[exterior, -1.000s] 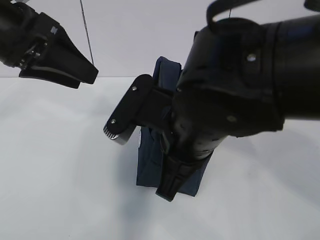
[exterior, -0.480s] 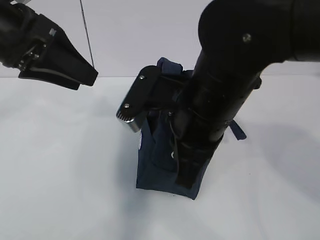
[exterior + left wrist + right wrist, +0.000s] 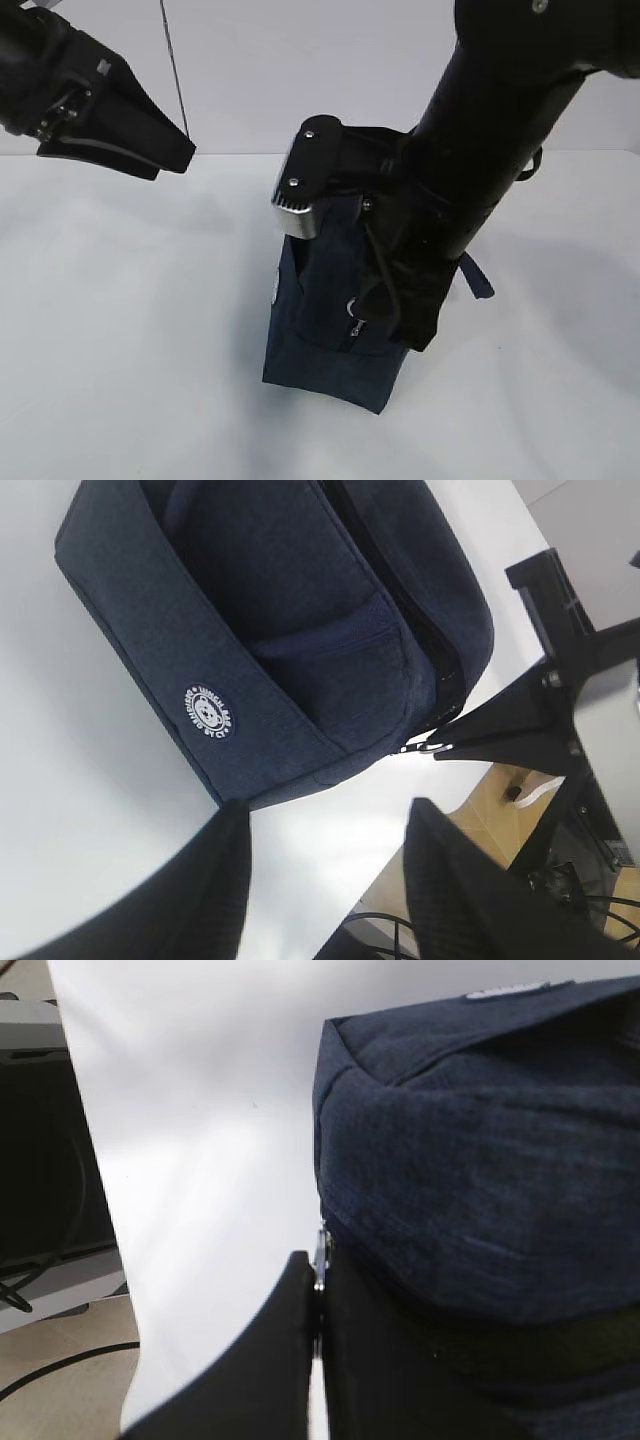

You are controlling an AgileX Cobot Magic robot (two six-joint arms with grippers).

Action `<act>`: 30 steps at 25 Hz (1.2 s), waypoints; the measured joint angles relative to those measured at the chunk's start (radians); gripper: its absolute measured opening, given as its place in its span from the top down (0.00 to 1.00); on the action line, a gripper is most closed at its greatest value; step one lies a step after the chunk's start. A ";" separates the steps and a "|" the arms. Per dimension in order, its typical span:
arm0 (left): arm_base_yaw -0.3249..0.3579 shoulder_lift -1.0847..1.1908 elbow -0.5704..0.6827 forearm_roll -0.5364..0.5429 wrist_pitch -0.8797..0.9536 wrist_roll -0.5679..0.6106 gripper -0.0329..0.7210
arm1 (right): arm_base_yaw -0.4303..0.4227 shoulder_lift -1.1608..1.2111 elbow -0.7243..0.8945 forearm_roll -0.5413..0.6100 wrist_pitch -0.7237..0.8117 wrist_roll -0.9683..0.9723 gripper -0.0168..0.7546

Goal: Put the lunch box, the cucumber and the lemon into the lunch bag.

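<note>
The right gripper [image 3: 318,1290] is pinching the zipper pull [image 3: 319,1256] at the end of the lunch bag [image 3: 330,310] standing mid-table, while the left gripper [image 3: 325,880] is hanging spread apart, empty, well off.

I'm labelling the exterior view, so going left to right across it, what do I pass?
Left tool → lunch bag → right arm, which leans over the bag's right side.

One bag [image 3: 335,320] on one white tabletop [image 3: 120,350]. Two arms in view: left arm [image 3: 80,95], right arm [image 3: 480,150]. One round white logo patch [image 3: 209,713] on the bag.
</note>
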 joint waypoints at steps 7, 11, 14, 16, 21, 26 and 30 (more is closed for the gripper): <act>0.000 0.000 0.000 0.000 0.000 0.008 0.48 | -0.012 0.000 -0.086 0.051 0.069 -0.099 0.97; 0.000 0.000 0.000 0.000 0.000 0.030 0.48 | -0.013 0.000 -0.148 0.054 0.102 -0.115 0.97; 0.000 0.000 0.000 -0.006 0.000 0.047 0.48 | -0.018 0.000 -0.188 0.061 0.112 -0.129 0.97; 0.000 0.000 0.000 -0.009 0.000 0.052 0.48 | -0.028 0.000 -0.209 0.074 0.117 -0.138 0.97; 0.000 0.000 0.000 -0.014 0.000 0.074 0.48 | -0.072 0.002 -0.259 0.111 0.121 -0.162 0.97; 0.000 0.000 0.000 -0.070 0.013 0.143 0.48 | -0.124 0.006 -0.276 0.227 0.121 -0.222 0.97; 0.000 0.000 0.000 -0.083 0.013 0.188 0.48 | -0.143 0.009 -0.276 0.277 0.123 -0.237 0.97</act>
